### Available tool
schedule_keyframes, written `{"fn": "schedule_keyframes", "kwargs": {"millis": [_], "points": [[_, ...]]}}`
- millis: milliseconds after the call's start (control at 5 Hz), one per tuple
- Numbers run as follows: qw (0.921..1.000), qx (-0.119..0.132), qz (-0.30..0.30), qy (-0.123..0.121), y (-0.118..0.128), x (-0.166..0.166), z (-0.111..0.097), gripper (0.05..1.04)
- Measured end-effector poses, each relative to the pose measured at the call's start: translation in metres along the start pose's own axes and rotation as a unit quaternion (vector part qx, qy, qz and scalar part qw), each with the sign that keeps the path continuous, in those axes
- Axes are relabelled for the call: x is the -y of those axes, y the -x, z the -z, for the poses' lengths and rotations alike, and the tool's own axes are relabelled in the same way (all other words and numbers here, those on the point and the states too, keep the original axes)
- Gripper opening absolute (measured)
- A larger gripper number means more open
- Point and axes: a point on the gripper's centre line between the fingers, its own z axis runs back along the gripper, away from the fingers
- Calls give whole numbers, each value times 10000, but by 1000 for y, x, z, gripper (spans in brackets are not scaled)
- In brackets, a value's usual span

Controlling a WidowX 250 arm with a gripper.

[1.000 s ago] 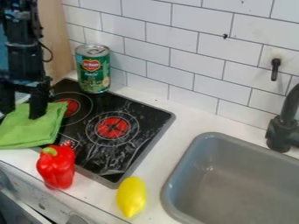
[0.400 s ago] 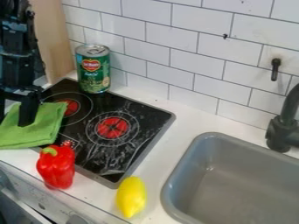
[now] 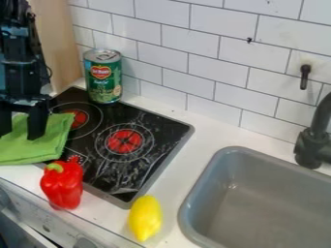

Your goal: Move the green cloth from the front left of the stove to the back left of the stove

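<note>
The black gripper (image 3: 19, 134) is at the left edge, over the green cloth (image 3: 48, 145), its two fingers apart with cloth visible between them. Whether the fingertips touch the cloth I cannot tell. The cloth lies folded across the left corner of the black stove top (image 3: 139, 167) and the counter. In front of the cloth, a red bell pepper (image 3: 63, 186) with a green stem stands at the stove's front edge. A yellow lemon (image 3: 145, 218) lies on the counter to its right. Behind the stove's back corner stands a green can (image 3: 103, 77), upright.
A grey sink (image 3: 223, 193) is set into the counter at the right, with a black faucet (image 3: 315, 140) behind it. White wall tiles (image 3: 213, 68) rise along the back, with a black hook (image 3: 305, 76) on them. A wooden panel (image 3: 58, 38) stands at back left.
The gripper first came toward the front and slightly left over the cloth, then shifted a little right and back up. The cloth, pepper, lemon and can have not visibly moved.
</note>
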Motion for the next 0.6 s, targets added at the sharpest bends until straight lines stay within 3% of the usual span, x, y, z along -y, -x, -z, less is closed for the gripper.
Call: {"fn": "schedule_keyframes", "kwargs": {"millis": [200, 400, 600], "points": [[9990, 121, -78, 414, -2, 4, 1, 1000], [9990, 53, -176, 396, -4, -2, 11, 1000], [9993, -62, -319, 157, -5, -11, 18, 1000]]}}
